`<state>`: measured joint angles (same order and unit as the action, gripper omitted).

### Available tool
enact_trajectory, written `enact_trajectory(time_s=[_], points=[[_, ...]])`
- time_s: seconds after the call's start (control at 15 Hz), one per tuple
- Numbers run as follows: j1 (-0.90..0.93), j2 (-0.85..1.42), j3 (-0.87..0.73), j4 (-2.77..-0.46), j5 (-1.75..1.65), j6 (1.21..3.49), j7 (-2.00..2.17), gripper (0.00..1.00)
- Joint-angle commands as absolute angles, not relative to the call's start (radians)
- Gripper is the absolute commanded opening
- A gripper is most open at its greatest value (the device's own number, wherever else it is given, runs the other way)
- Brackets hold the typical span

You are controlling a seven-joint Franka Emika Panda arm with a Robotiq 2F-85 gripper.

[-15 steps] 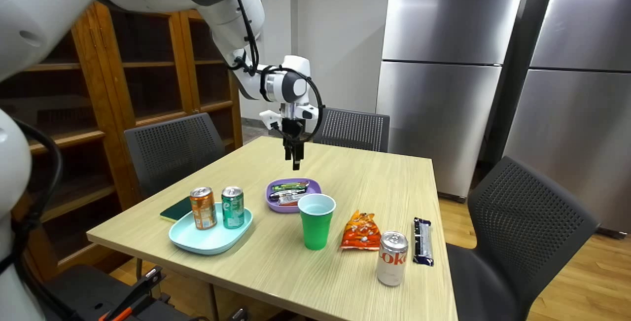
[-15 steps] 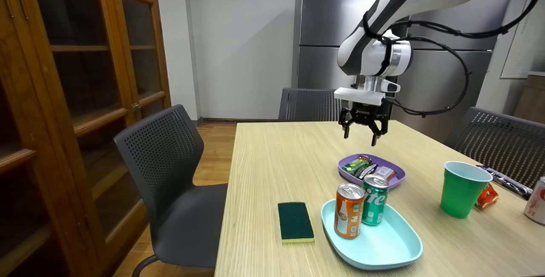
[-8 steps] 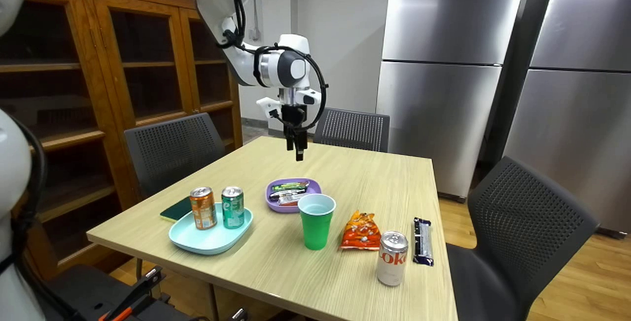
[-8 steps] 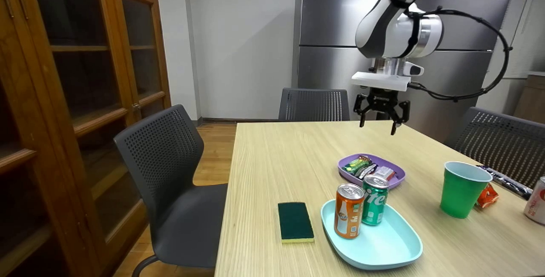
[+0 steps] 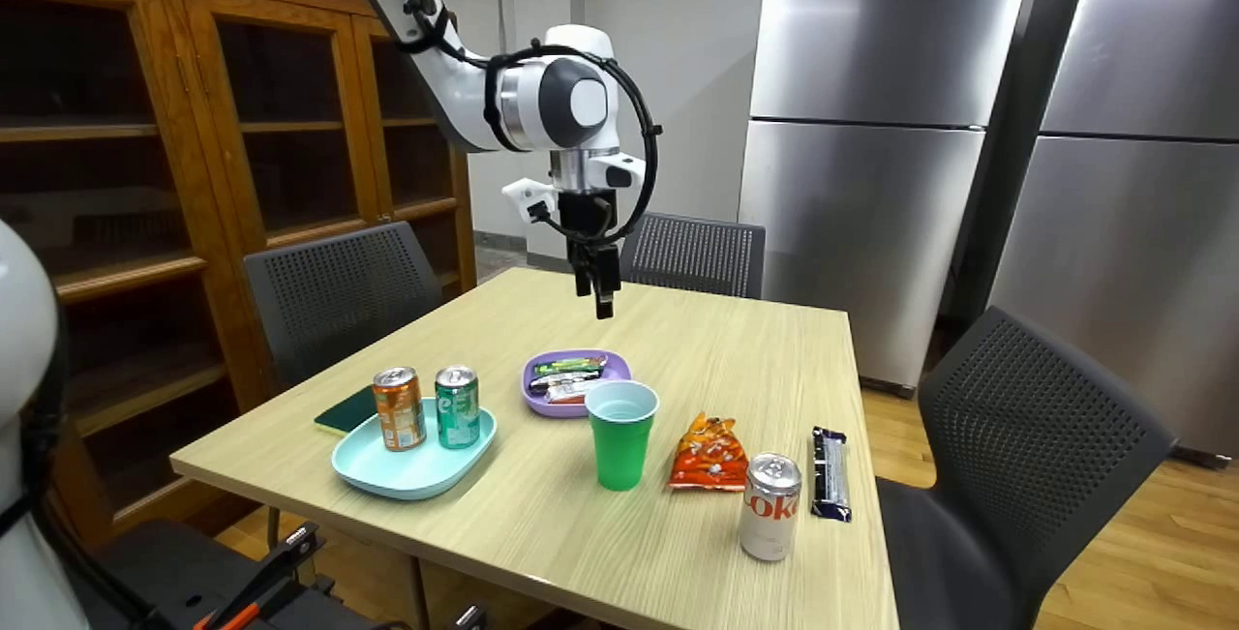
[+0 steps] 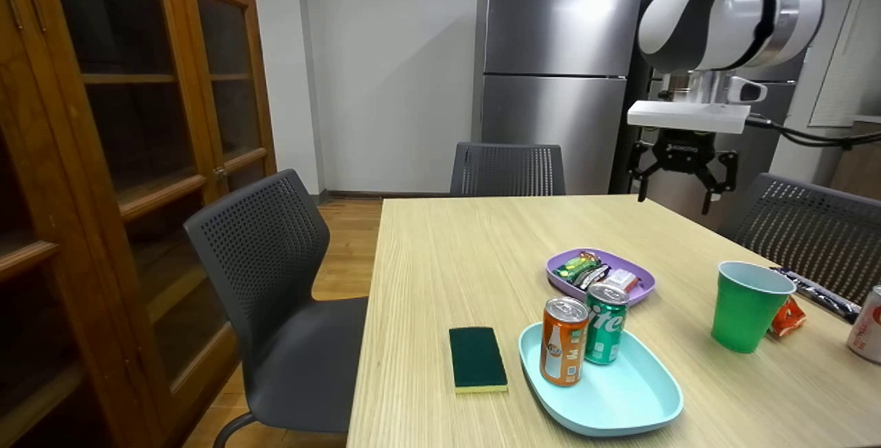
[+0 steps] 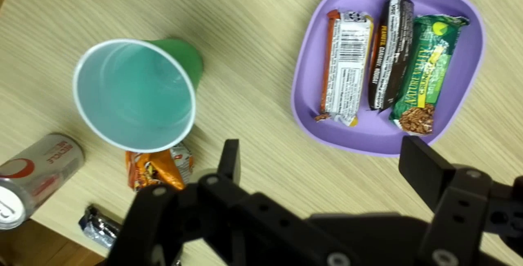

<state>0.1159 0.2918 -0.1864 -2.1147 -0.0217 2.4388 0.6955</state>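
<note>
The end effector [image 6: 674,203] points down below the bent arm [image 5: 523,103], its fingers [image 7: 231,159] spread wide apart.

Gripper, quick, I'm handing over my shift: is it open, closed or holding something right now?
Gripper: open, holding nothing.

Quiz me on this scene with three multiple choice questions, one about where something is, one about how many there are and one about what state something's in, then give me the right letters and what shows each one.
1. Where is the green-and-yellow sponge relative to the turquoise tray?
A. Inside it
B. Underneath it
C. Beside it, on the table

2. How many snack bars lie in the purple dish?
A. Three
B. Five
C. One

3. How is the hand?
A. Shut, empty
B. Open, empty
C. Shut, holding something

Key:
1 C: an exterior view shows a gap between them.
2 A: the wrist view shows all three side by side.
3 B: its jaws stand apart, nothing gripped between them.
</note>
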Motion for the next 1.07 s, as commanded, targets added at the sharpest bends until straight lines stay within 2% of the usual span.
enact_trajectory(time_s=[0.0,0.2,0.27,1.0], points=[[0.081,0.153,-0.201,-2.266,-0.086,2.476,0.736,1.00],[0.050,0.103,-0.213,-2.332,-0.143,2.505,0.778,1.00],[0.038,0.169,-0.188,-2.258,-0.104,2.469,0.734,1.00],[0.015,0.124,-0.182,-2.309,-0.094,2.482,0.715,1.00]])
